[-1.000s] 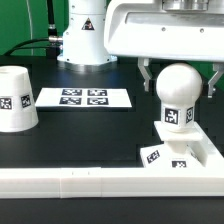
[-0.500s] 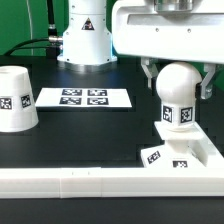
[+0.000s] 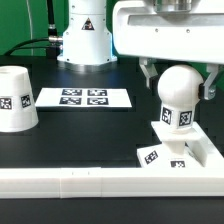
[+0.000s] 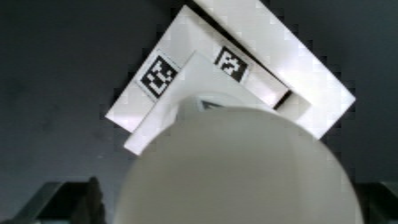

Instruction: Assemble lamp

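The white round-headed bulb (image 3: pixel 180 88) stands upright on the flat square base (image 3: pixel 207 152) at the exterior view's right, its tagged stem in the base's raised socket. My gripper (image 3: pixel 179 82) comes down from above with a finger on each side of the bulb's head, opening around it. In the wrist view the bulb's head (image 4: pixel 231 165) fills the space between the dark fingers (image 4: pixel 63 203) of the gripper (image 4: pixel 222 208); the tagged base (image 4: pixel 267 60) lies beyond it. The tapered shade (image 3: pixel 15 97) stands alone at the exterior view's left.
The marker board (image 3: pixel 84 98) lies flat at the back middle, in front of the arm's white pedestal (image 3: pixel 88 35). A long white rail (image 3: pixel 100 183) runs along the front edge, just in front of the base.
The bulb has turned about its upright axis: the tags on its stem show a different face now. The gripper hand has turned slightly with it. The shade has not moved; the base has shifted slightly left.
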`<state>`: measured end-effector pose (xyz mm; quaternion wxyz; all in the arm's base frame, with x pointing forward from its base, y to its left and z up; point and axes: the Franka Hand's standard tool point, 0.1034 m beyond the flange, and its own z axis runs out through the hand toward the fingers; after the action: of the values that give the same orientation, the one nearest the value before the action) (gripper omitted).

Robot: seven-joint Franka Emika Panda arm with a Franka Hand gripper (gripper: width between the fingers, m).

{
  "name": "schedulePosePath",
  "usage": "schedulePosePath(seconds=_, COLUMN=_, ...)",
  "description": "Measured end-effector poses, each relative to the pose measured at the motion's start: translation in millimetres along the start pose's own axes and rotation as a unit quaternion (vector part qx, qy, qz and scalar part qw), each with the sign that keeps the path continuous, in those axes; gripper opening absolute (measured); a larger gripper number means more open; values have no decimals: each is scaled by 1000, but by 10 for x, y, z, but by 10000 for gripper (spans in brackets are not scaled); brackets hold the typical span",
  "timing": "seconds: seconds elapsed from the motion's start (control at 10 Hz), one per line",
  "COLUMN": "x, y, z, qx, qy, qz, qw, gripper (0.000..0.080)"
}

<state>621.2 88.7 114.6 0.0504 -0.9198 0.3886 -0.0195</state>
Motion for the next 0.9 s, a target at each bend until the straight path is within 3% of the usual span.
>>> schedulePosePath(seconds=0.4, x=-15, y=-32, z=-8, qx=3, qy=3, qz=-197, qw=980, gripper=698)
schedulePosePath(seconds=0.9, x=8, y=-13, z=-9, qx=-2, qy=2, qz=-448, qw=894, gripper=698)
